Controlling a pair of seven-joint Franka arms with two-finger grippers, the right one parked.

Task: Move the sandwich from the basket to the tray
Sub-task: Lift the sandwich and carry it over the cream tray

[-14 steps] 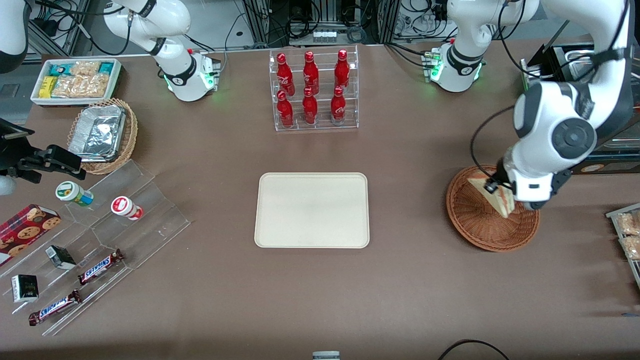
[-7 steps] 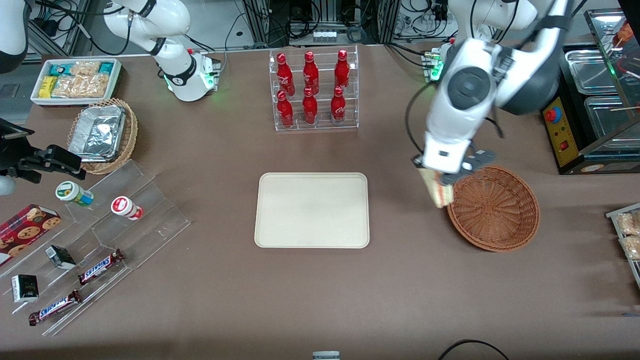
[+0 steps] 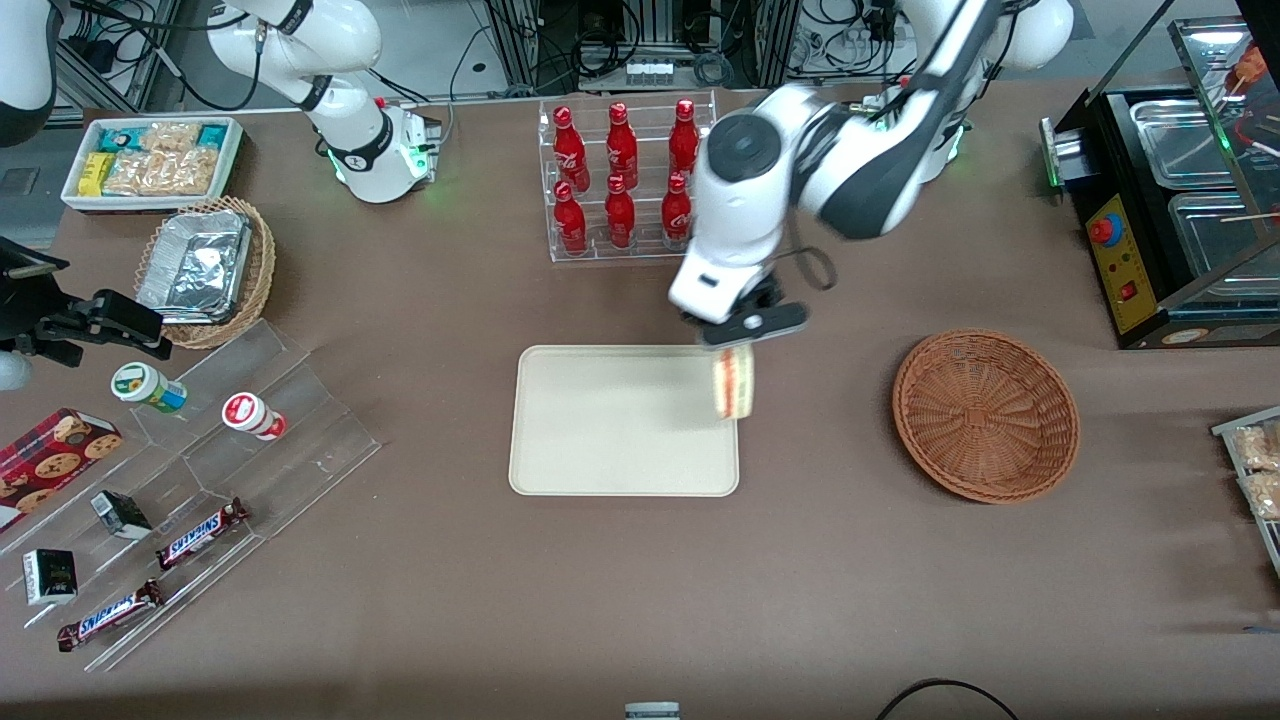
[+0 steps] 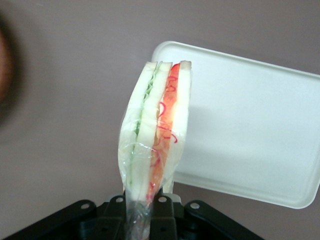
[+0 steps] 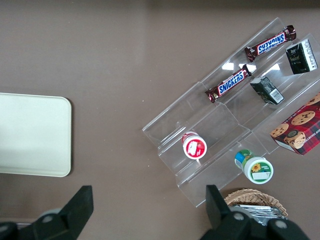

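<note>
Hanging from the gripper (image 3: 742,335), clamped by its wrapper end, the sandwich (image 3: 734,383) dangles long-axis down right above the tray's (image 3: 600,440) edge nearest the basket (image 3: 985,415). Needs carrying farther inward over the tray before lowering.

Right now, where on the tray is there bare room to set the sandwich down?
Nearly the whole tray is bare. The tool holds the sandwich above the tray's edge nearest the basket. Crowded spot: the bottle rack, farther from the camera.
</note>
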